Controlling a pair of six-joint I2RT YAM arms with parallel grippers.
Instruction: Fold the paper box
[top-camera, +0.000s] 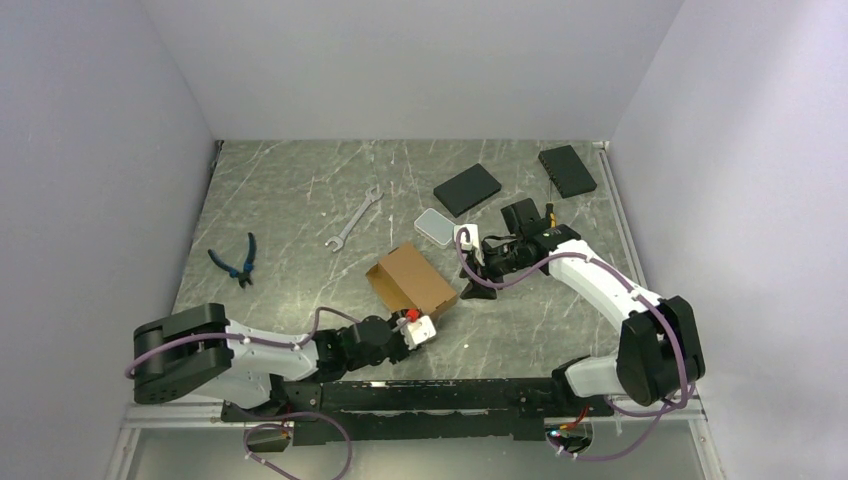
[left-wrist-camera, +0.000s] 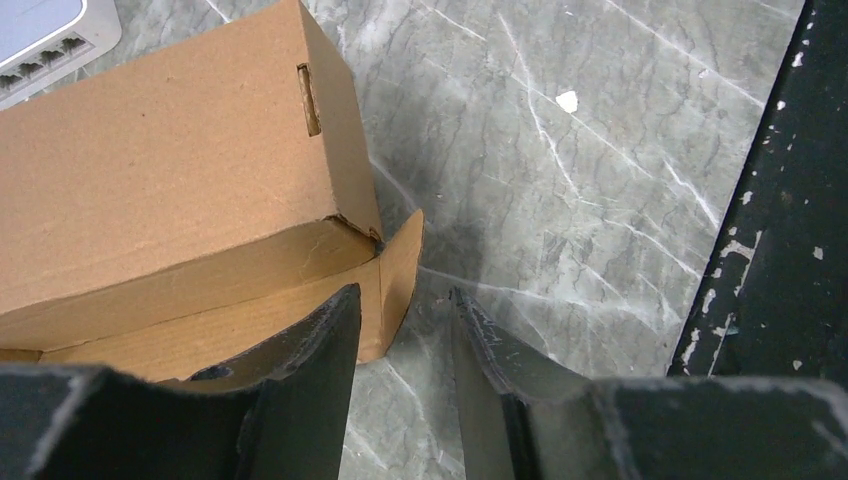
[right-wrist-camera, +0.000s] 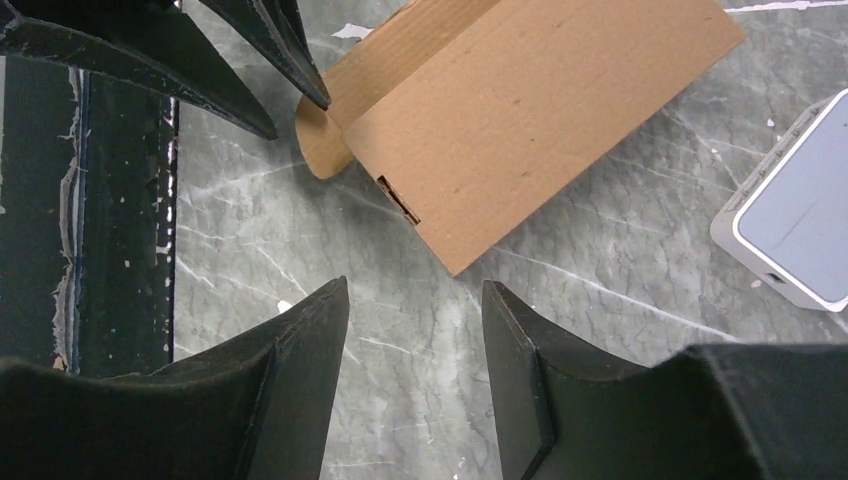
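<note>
The paper box (top-camera: 415, 278) sits in the middle of the worktop (top-camera: 290, 200). Its long side slants from back left to near right. The left hand (left-wrist-camera: 405, 295) is nearer, right at the box's near corner. Its fingers (left-wrist-camera: 300, 370) stand apart with a small flap (left-wrist-camera: 398, 270) between them, not pinched yet. The right hand (right-wrist-camera: 410, 290) is open and empty, just beside the box. I can see partly inside the box.

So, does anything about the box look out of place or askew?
Yes. A small rounded flap sticks out from the end of the box instead of lying tucked in, and the slot in the side next to it is empty. Nothing else stands out.
</note>
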